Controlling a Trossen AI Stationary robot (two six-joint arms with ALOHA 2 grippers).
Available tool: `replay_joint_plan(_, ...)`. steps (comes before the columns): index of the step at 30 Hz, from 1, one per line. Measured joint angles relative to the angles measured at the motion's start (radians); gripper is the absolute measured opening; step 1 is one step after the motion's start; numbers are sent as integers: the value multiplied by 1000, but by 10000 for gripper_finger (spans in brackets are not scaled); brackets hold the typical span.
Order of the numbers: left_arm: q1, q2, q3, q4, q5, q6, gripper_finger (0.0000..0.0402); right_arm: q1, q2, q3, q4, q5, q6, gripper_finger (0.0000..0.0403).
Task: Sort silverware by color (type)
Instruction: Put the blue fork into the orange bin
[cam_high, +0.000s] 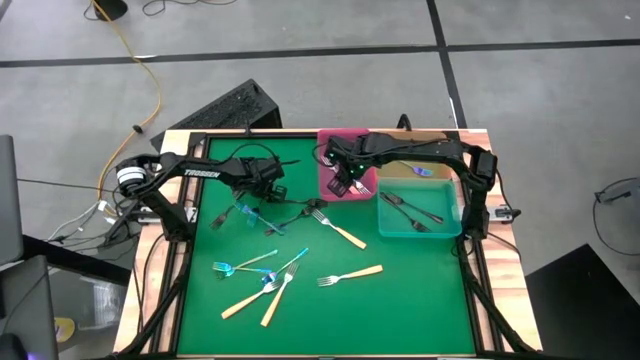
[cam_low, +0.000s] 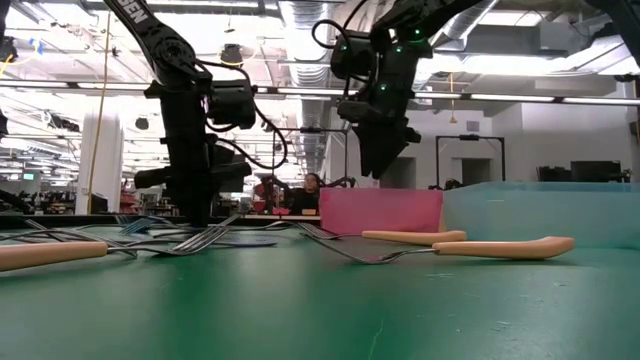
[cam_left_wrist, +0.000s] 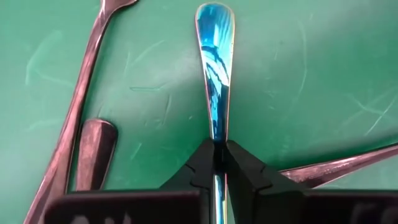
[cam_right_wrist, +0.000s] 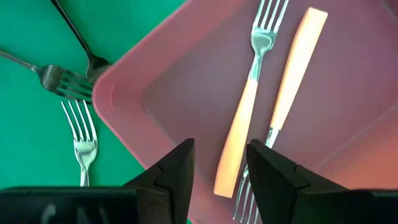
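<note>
Left end effector (cam_left_wrist: 217, 163): clenched on blue fork (cam_left_wrist: 216, 68), glossy iridescent handle, at counter's (cam_high: 400, 300) 10 o'clock.
Right end effector (cam_right_wrist: 219, 163): released, above pink tray (cam_right_wrist: 118, 102).
Tray contents: two silver forks (cam_right_wrist: 239, 134), tan handles.

Dark forks (cam_left_wrist: 74, 143) crowd the left claw (cam_left_wrist: 217, 163); green mat (cam_left_wrist: 311, 74) beyond holds more forks.

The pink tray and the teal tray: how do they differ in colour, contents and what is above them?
The pink plastic tray is opaque and holds two tan-handled silver forks; the translucent teal tray holds dark black forks. The open right gripper hangs over the pink tray, while nothing hangs over the teal tray. Both are shallow rectangular trays, side by side on the green table.
</note>
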Motion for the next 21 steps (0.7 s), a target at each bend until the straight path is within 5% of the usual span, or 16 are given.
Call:
replay_joint_plan(14, -4, -316, -4, 134, -74, 30, 1, -3, -52, -1, 86, 0, -4, 166)
replay_joint_plan(21, 0, -493, -2, 380, -128, 163, 1, -2, -176, 0, 262, -1, -67, 166)
